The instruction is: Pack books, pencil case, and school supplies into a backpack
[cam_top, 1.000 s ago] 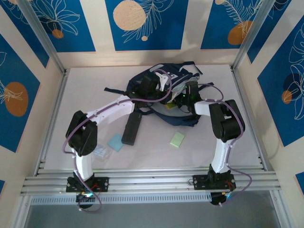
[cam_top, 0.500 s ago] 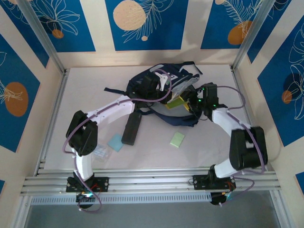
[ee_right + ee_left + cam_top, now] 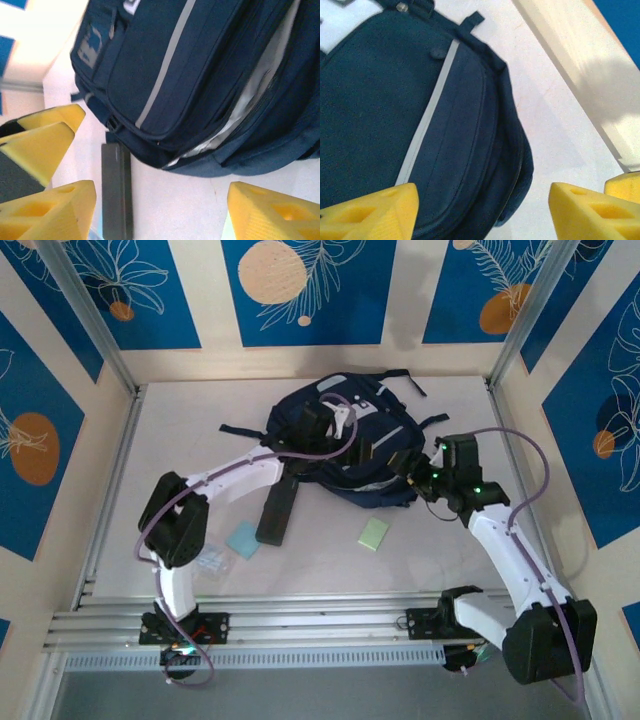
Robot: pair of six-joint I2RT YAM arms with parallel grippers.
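Backpack (image 3: 345,440) lies flat at the far middle of the surface (image 3: 450,560). We see the left tool (image 3: 322,422) above its top panel, jaws spread wide with nothing between them. The right tool (image 3: 415,478) sits just beside the bag's right edge, likewise released and empty. The pencil case (image 3: 277,510) lies just beside the backpack's near left edge, the light blue pad (image 3: 243,539) next to it.

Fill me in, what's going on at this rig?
Two arms are packing a backpack. Both grippers are open and empty: the left gripper hovers over it, the right gripper sits at its right edge. The pencil case, light blue pad, pale green pad and clear plastic piece lie on the table, not yet packed.
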